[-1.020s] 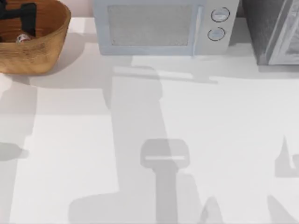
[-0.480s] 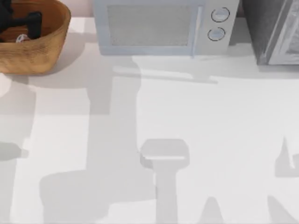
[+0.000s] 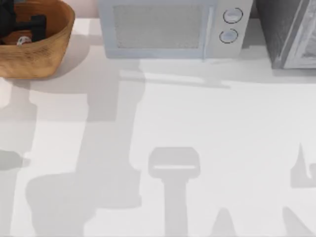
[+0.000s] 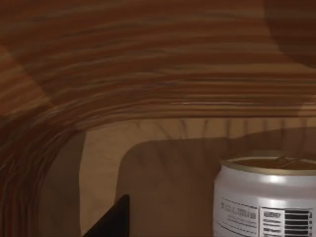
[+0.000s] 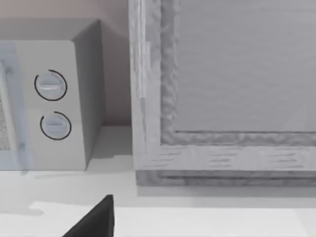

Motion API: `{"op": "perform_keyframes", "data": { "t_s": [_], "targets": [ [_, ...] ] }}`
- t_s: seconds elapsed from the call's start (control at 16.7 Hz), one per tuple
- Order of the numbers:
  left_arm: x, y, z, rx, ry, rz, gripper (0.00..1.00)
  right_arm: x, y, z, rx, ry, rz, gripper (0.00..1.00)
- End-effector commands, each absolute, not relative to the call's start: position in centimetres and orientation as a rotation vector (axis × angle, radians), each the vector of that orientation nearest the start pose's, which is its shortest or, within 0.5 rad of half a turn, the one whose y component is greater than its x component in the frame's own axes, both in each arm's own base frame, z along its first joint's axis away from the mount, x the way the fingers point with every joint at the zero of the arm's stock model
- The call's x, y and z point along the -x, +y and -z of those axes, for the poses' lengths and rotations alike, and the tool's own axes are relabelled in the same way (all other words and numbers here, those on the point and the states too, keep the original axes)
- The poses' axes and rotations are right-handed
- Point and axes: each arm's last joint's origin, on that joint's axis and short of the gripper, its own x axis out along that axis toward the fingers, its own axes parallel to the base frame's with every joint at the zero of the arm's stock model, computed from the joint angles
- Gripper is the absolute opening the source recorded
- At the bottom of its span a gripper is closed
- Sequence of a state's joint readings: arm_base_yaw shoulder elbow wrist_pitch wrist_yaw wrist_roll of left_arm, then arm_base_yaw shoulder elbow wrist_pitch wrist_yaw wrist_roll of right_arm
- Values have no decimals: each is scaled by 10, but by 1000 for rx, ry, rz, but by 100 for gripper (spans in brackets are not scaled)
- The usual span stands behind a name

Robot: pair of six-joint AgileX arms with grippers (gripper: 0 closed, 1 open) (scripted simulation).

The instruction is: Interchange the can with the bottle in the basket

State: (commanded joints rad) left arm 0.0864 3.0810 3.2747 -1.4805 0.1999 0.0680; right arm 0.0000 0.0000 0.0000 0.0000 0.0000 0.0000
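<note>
The basket [image 3: 44,54] sits at the table's far left corner, with the left gripper [image 3: 27,24] lowered inside it, its grip impossible to tell. The can [image 4: 266,197] stands upright on the basket floor, still to be picked up; next comes closing the gripper on it without tipping it

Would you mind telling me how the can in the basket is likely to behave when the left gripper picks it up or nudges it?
The can looks smooth and glossy, so it may slip in a light grip. It stands upright on the floor of the basket; being round, it would probably roll if tipped. Its thin-looking metal wall may dent under a hard squeeze.
</note>
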Motion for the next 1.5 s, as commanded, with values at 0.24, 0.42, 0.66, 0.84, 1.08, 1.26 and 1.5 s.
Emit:
{"op": "perform_keyframes", "data": {
  "t_s": [0.24,0.42,0.66,0.84,1.08,1.26,1.5],
  "targets": [
    [-544,49,-128,126,1270,114,100,-106,-1,-160,0,0,0,100],
    [-544,49,-128,126,1270,114,77,-106,-1,-160,0,0,0,100],
    [-544,49,-128,126,1270,114,47,-106,-1,-160,0,0,0,100],
    [-544,49,-128,126,1270,114,25,-106,-1,-160,0,0,0,100],
    [-544,49,-128,126,1270,114,0,-106,-1,-160,0,0,0,100],
    [-544,49,-128,126,1270,114,0,-106,-1,-160,0,0,0,100],
    [-544,49,-128,126,1270,114,0,-106,-1,-160,0,0,0,100]
  ]
}}
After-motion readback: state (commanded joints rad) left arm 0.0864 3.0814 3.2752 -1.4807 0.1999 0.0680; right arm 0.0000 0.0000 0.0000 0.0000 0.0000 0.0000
